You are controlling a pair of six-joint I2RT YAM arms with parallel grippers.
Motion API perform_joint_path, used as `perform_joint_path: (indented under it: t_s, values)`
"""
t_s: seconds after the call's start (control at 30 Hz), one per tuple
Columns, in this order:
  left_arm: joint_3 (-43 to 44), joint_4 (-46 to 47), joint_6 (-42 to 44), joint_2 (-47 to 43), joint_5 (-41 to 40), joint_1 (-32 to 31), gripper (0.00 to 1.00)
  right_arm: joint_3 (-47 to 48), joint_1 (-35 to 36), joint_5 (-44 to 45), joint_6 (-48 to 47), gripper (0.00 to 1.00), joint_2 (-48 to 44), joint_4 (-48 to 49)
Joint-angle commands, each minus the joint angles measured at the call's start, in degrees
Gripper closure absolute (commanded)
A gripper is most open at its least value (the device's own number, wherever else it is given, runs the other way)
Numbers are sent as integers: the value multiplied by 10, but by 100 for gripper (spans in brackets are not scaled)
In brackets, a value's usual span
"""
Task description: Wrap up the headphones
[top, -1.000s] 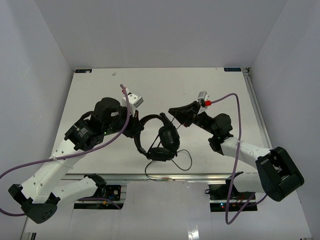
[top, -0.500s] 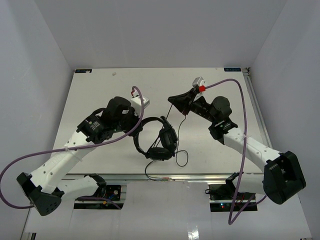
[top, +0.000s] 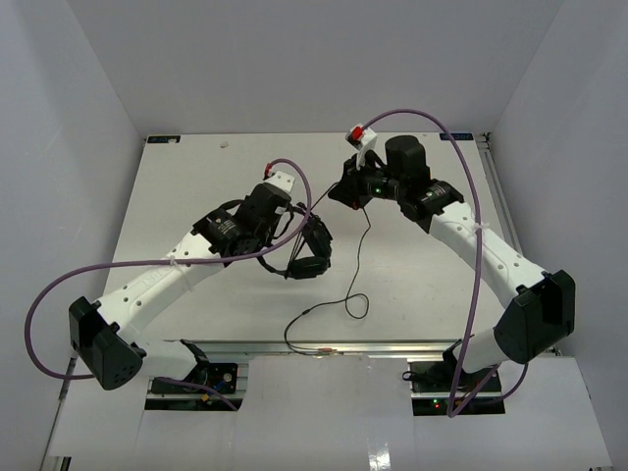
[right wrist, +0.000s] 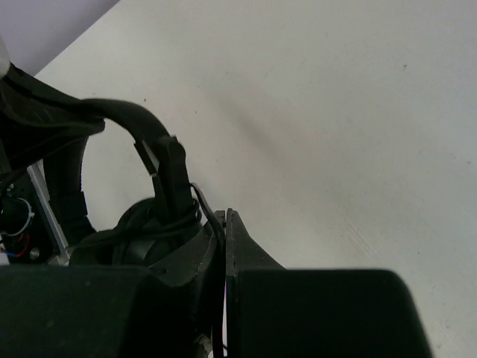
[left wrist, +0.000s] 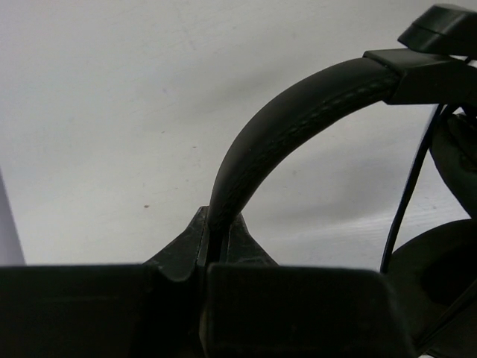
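The black headphones [top: 309, 250] hang above the table's middle, held by the headband [left wrist: 298, 119]. My left gripper [top: 280, 240] is shut on the headband [left wrist: 218, 224]. An earcup [left wrist: 455, 149] shows at the right of the left wrist view. My right gripper [top: 345, 193] is shut on the thin dark cable [right wrist: 209, 216], up and right of the headphones. The headphones also show in the right wrist view [right wrist: 149, 201], with cable turns around them. The cable [top: 358, 260] runs from the right gripper down to a loop [top: 355, 306] on the table, its reddish plug end [top: 329, 350] at the near edge.
The white table [top: 196, 186] ends in a metal rail [top: 392, 345] at the near side. Grey walls stand on the left, back and right. Thick purple robot cables [top: 471, 226] arc over each arm.
The left gripper carried the headphones down and away from the near edge. The right gripper moved to the far side and slightly left with the cable, drawing it longer and straighter.
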Motion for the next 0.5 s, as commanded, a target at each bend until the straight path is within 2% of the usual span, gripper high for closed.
perform_joint_path:
  t_s: [0.0,0.1,0.23,0.47]
  values:
    - [19,-27,-42,-5,-154,-2,100,72,-3,-20,21,92,3,-80]
    - [24,-40,-84,9,-209,-2,100,65,8,-56,35,92,-7,-75]
    - [29,-43,-121,23,-229,-2,100,38,27,-113,55,92,-16,-37]
    - [34,-57,-180,32,-246,-2,100,-46,72,-162,111,92,-42,93]
